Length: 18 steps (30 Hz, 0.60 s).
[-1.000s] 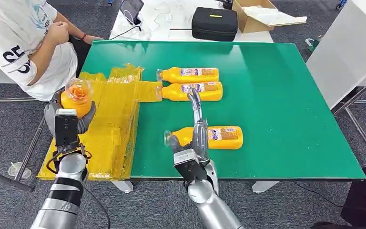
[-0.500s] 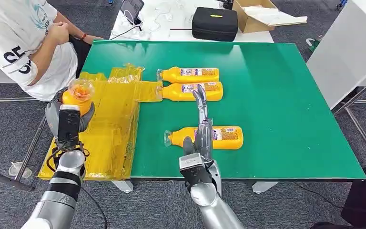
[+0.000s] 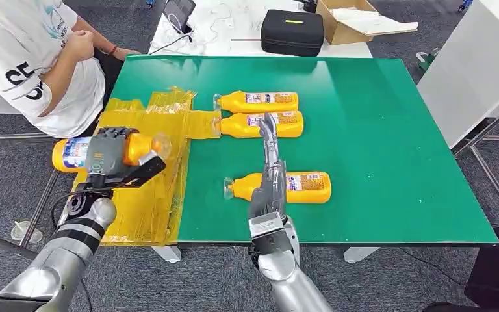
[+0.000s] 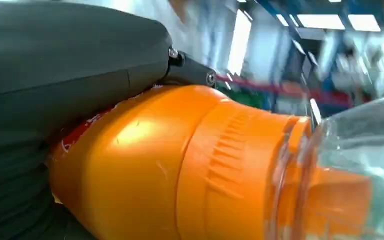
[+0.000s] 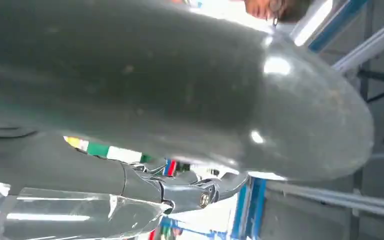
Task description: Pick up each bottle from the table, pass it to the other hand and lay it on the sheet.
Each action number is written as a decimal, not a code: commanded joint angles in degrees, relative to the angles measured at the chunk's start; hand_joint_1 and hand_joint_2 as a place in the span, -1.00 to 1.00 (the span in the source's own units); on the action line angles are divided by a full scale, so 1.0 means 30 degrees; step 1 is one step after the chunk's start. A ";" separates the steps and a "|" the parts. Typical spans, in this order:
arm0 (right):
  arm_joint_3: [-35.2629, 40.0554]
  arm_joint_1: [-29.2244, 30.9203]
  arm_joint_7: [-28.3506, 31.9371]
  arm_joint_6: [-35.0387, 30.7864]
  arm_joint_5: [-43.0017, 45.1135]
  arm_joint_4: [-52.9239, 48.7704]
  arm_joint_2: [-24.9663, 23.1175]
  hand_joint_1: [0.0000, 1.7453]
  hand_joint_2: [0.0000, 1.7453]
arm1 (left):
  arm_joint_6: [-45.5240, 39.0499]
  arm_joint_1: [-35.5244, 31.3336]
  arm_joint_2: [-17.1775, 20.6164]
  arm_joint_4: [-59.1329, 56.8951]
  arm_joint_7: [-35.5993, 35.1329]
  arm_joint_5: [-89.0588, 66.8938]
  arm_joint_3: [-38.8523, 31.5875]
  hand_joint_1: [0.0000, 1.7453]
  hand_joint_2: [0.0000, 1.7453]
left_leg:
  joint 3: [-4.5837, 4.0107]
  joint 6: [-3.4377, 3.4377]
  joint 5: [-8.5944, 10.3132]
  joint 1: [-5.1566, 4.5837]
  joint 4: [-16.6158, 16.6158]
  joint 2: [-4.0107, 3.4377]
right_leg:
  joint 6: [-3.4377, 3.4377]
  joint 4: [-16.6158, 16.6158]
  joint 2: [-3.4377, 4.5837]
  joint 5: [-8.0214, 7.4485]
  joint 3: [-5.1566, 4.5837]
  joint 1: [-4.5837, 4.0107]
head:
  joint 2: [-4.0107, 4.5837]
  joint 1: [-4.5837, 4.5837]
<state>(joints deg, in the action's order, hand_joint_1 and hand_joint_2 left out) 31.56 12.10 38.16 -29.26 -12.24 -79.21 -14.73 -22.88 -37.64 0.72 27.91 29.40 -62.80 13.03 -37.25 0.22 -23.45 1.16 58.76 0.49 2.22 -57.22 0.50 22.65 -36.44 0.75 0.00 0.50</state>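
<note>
My left hand [image 3: 107,153] grips an orange bottle [image 3: 138,148] sideways above the left part of the yellow sheet [image 3: 162,123], its clear cap pointing toward the table's middle. The left wrist view shows that bottle [image 4: 180,165] close up under my hand [image 4: 55,70]. My right hand [image 3: 269,175] stands over the near bottle [image 3: 305,187] with fingers stretched straight and nothing in them; I cannot tell whether it touches the bottle. Two more orange bottles [image 3: 260,102] [image 3: 279,123] lie side by side farther back on the green table [image 3: 377,130].
A person in a white shirt [image 3: 32,58] sits at the table's far left corner, next to the sheet. Behind the green table are a black case [image 3: 292,31] and a cardboard box [image 3: 357,19]. A white cabinet [image 3: 481,65] stands at the right.
My left hand has turned its bottle from upright to sideways, cap toward the table's middle. My right hand has drifted slightly right over the near bottle.
</note>
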 commanded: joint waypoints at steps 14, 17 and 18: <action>0.0314 0.0979 -0.0161 0.2516 0.0579 0.3007 0.0027 -1.00 -1.00 | 0.7532 -0.1070 0.2015 -0.3541 0.1849 -0.0497 0.4131 1.00 1.00 | 0.0035 -0.0013 -0.0015 0.0002 -0.0014 -0.0030 | -0.0016 0.0018 0.0019 0.0005 0.0041 -0.0008 | -0.0007 -0.0007; 0.0345 0.1006 -0.0199 0.2621 0.0503 0.3187 -0.0051 -1.00 -1.00 | 0.8110 -0.0810 0.2025 -0.3478 0.1944 0.0139 0.3886 1.00 1.00 | 0.0042 -0.0012 -0.0017 0.0000 -0.0019 -0.0036 | -0.0016 0.0020 0.0031 0.0003 0.0052 -0.0004 | 0.0000 -0.0007; 0.0350 0.1000 -0.0199 0.2631 0.0506 0.3198 -0.0066 -1.00 -1.00 | 0.8214 -0.0747 0.1963 -0.3531 0.1981 0.0464 0.3591 1.00 1.00 | 0.0112 -0.0023 -0.0038 0.0001 -0.0030 -0.0062 | -0.0030 0.0033 0.0043 0.0016 0.0117 -0.0012 | -0.0007 -0.0015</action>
<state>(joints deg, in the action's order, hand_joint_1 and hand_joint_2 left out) 31.76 12.54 37.90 -21.83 -10.67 -74.95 -15.23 -1.33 -40.29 6.23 20.55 34.69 -64.58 25.42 -37.31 0.22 -23.45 1.16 58.75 0.54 2.22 -57.22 0.48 22.66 -36.42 0.75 -0.02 0.46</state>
